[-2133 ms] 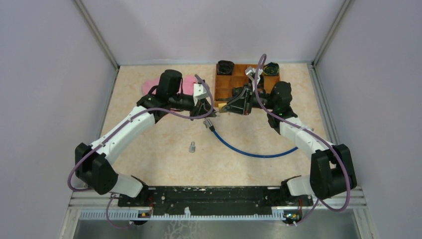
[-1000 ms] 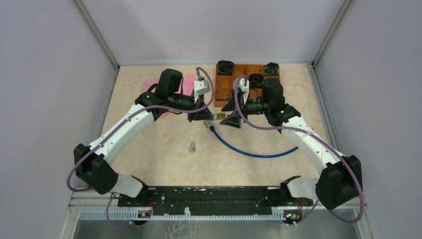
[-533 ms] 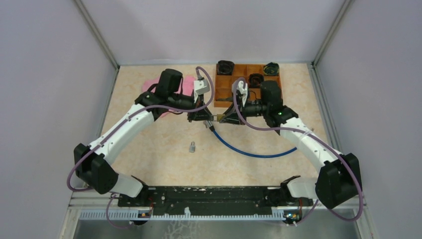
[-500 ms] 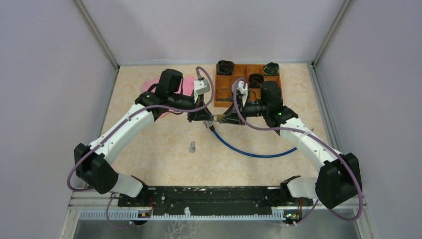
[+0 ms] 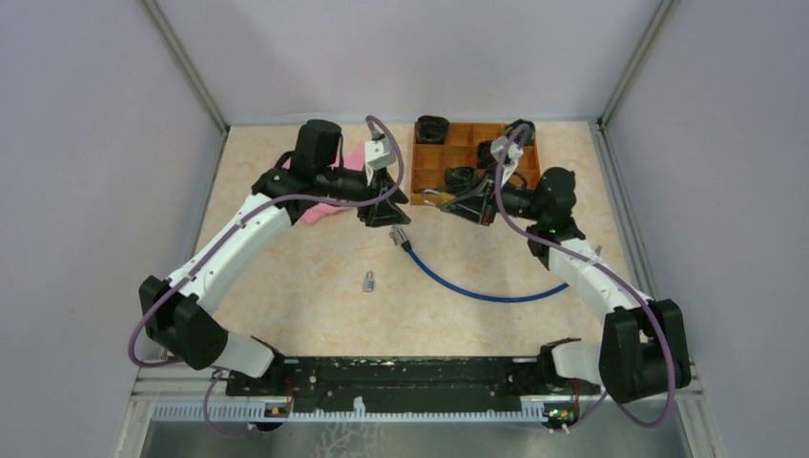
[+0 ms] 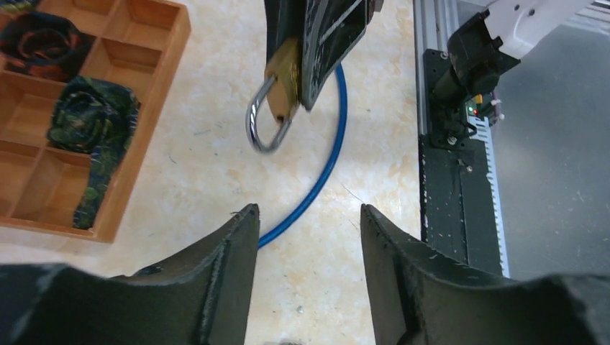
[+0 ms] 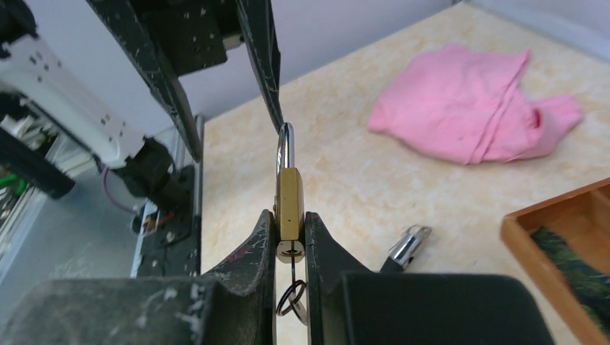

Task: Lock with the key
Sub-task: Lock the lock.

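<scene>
Nearest the arm bases, a small silver-grey lock lies alone on the beige table. Just beyond it, a blue cable curves across the middle, its metal connector resting near the left arm's tool.

Farther in, the two arms face each other above the table. The left gripper has its jaws spread apart with nothing between them. Its wrist view shows both dark fingers well separated over bare table and cable.

Opposite it, the right gripper is clamped on a brass padlock, held off the table by the lower body with the steel shackle pointing toward the left arm. A thin key ring hangs under the keyhole end. The key itself is mostly hidden between the fingers, and I cannot tell whether the shackle is latched. From the left wrist camera, the padlock juts out of the right gripper, well apart from the left fingers.

Behind the left gripper, a crumpled pink cloth lies on the table. At the far edge, behind the right gripper, sits a wooden compartment tray. Several of its cells hold rolled dark fabric.
</scene>
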`<state>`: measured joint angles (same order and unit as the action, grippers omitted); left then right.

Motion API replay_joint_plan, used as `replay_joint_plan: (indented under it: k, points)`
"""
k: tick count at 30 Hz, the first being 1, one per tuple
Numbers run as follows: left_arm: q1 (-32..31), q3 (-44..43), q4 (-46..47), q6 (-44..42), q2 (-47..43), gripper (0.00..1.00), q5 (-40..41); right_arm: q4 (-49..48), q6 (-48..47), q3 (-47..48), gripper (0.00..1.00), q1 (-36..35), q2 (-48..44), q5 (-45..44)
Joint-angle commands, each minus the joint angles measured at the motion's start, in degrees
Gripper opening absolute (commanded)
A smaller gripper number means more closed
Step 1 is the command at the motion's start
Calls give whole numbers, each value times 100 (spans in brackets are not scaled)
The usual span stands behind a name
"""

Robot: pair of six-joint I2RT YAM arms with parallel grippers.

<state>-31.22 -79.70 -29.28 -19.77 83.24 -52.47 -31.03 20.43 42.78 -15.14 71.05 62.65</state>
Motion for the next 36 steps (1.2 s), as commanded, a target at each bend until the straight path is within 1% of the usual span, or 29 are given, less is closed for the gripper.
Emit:
replay_joint_plan:
  k: [1, 4, 6, 10, 12, 15, 19, 23, 30, 36]
  points:
    - [94, -294, 893, 607, -60, 62, -279, -2552, 1818, -85, 0, 311, -302, -108]
    - [98, -364, 1504, 1251, 55, 63, -381, -3485, 2405, -340, 0, 333, -317, -222]
    - [98, -368, 1906, 1702, 130, 62, -493, -3878, 2697, -481, 0, 330, -313, -247]
    - [67, -221, 2717, 2483, 192, 56, -807, -3995, 2798, -624, 0, 330, -326, -221]
    - [13, -107, 3041, 2700, 177, 51, -939, -4056, 2824, -684, 0, 325, -327, -198]
    - [-63, -73, 3073, 2715, 206, 43, -963, -4145, 2883, -714, 0, 321, -312, -164]
    - [-78, -59, 3098, 2742, 244, 34, -995, -4215, 2901, -735, 0, 301, -272, -134]
    - [-102, 25, 3137, 2751, 254, 33, -1064, -4258, 2890, -745, 0, 293, -225, -141]
    - [-152, 103, 3216, 2805, 287, 24, -1085, -4245, 2869, -728, 0, 242, -154, -131]
    - [-195, 117, 3372, 2943, 341, 20, -1172, -4151, 2778, -736, 0, 226, -144, -122]
